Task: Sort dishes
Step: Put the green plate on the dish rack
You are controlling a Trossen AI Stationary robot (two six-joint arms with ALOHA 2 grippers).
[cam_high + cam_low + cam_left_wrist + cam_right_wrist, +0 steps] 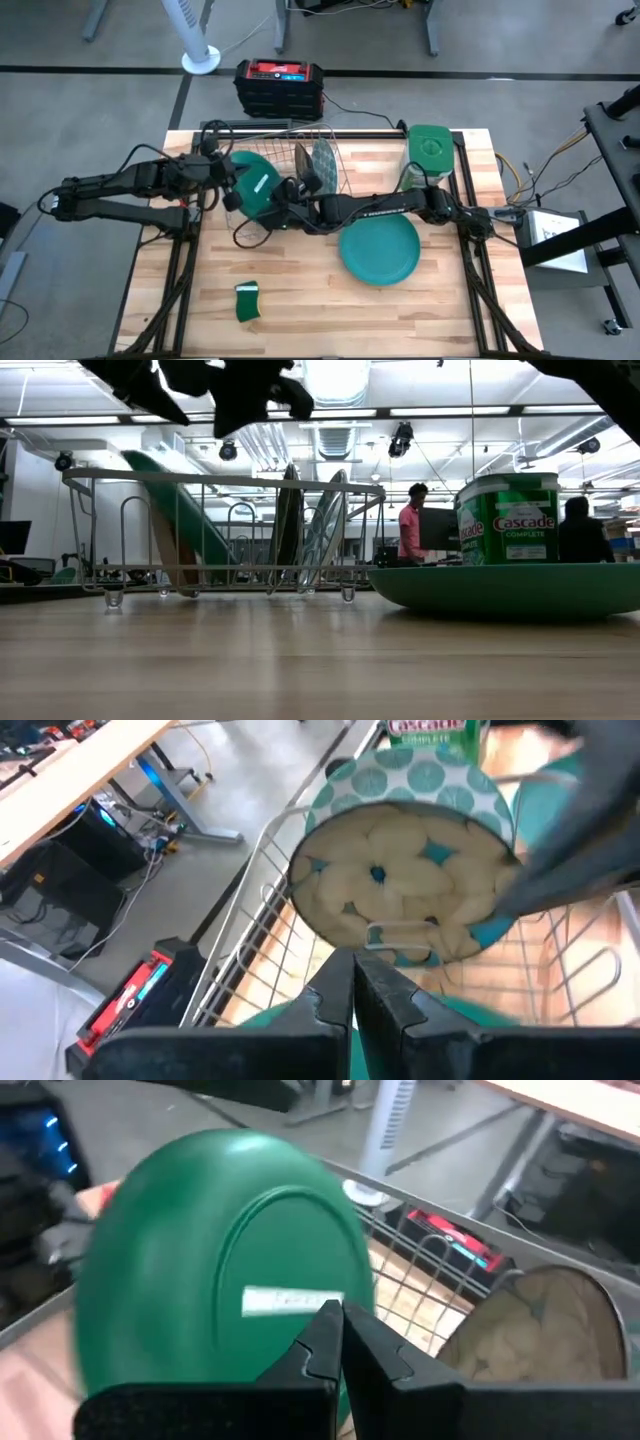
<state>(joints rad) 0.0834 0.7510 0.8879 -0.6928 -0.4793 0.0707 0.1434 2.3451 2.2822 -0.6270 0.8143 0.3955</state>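
Most of the wooden tabletop (300,310) lies bare toward its near edge, with only a small green sponge (247,301) there, so the open room is in front, while the far half is crowded by the wire dish rack (300,150) along the far edge and a green lidded canister (430,152) at the far right corner. Both arms reach inward from the sides and meet just in front of the rack: the left arm comes in low from the left edge with its elbow bent, the right arm stretches nearly straight across the middle of the tabletop. The left end effector (222,172) has its fingers pressed together, empty, beside the dark green plate (255,185). The right end effector (285,192) is pinched shut, its tips at the rim of that dark green plate, which leans tilted at the rack's left end; whether the rim is truly clamped is not clear. A teal plate (379,250) lies flat on the tabletop under the right forearm, outside the rack. Inside the rack a grey-green patterned plate (325,160) stands on edge in the slots, with another thin upright plate (288,525) just beside it.
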